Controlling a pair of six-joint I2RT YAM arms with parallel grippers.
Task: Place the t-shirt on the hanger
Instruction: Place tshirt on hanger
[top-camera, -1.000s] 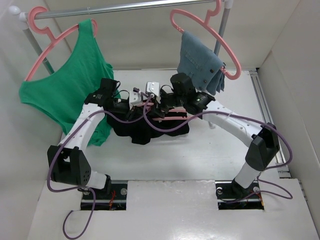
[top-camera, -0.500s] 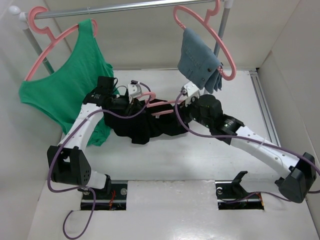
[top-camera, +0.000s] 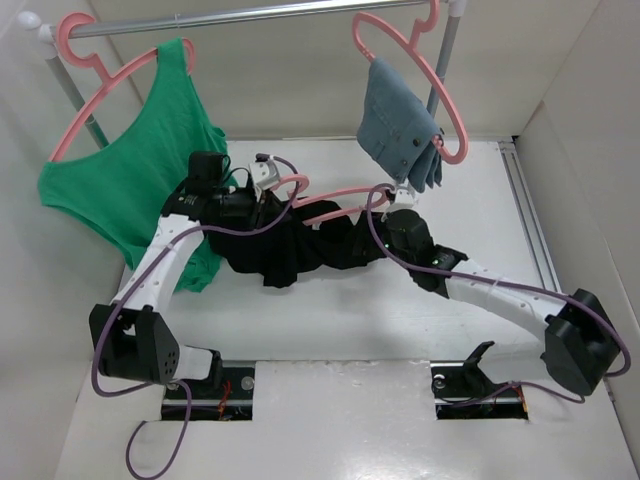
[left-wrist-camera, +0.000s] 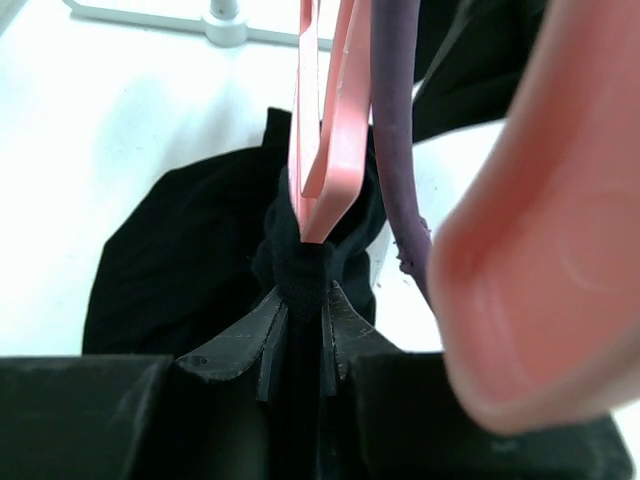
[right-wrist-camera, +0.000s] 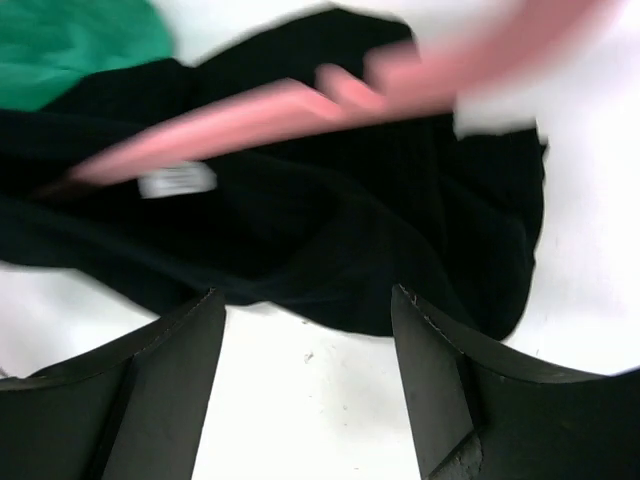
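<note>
The black t-shirt (top-camera: 300, 250) lies bunched on the white table between the arms. The salmon-pink hanger (top-camera: 335, 195) lies across its top, one end in the cloth. My left gripper (top-camera: 268, 198) is at the shirt's left end. In the left wrist view my left gripper (left-wrist-camera: 302, 300) is shut on a fold of the t-shirt (left-wrist-camera: 180, 260), with the hanger (left-wrist-camera: 325, 150) standing just beyond the fingertips. My right gripper (top-camera: 378, 218) is by the shirt's right end. In the right wrist view my right gripper (right-wrist-camera: 305, 320) is open and empty above bare table, short of the t-shirt (right-wrist-camera: 350, 230) and the blurred hanger (right-wrist-camera: 300, 105).
A rail (top-camera: 250, 15) at the back carries a pink hanger with a green tank top (top-camera: 130, 170) on the left and one with blue-grey denim (top-camera: 400, 125) on the right. The green top hangs close to my left arm. White walls stand on both sides.
My right arm has pulled back to the right and down, away from the shirt's middle, and its jaws are now open. The hanger's right end has moved right. The left gripper keeps hold.
</note>
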